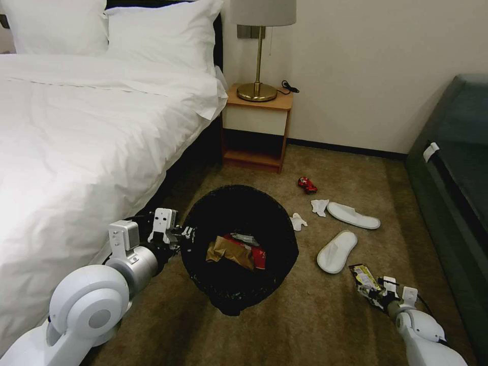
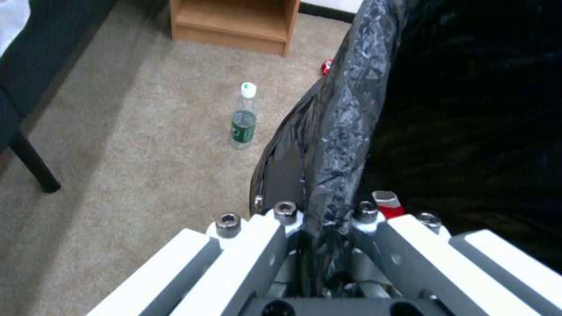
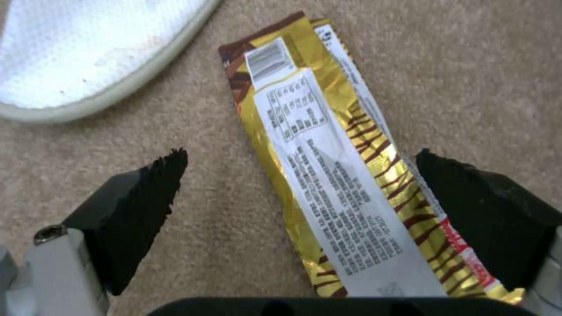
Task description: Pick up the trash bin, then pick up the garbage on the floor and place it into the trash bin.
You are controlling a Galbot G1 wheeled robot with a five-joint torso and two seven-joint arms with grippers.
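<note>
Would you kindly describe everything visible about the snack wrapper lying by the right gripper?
The wrapper is a flattened, crinkled gold foil packet with brown stripes, a white panel of fine print and a barcode facing up, and a red patch at one end. It lies flat on the carpet, close to one white slipper without touching it. The right gripper straddles it, fingers open on either side; one dark pad sits at its edge.

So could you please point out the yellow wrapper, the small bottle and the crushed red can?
yellow wrapper (image 3: pixel 333 175): right wrist view, white label panel.
small bottle (image 2: pixel 243 125): left wrist view, green label.
crushed red can (image 1: pixel 307 185): head view, its body.
</note>
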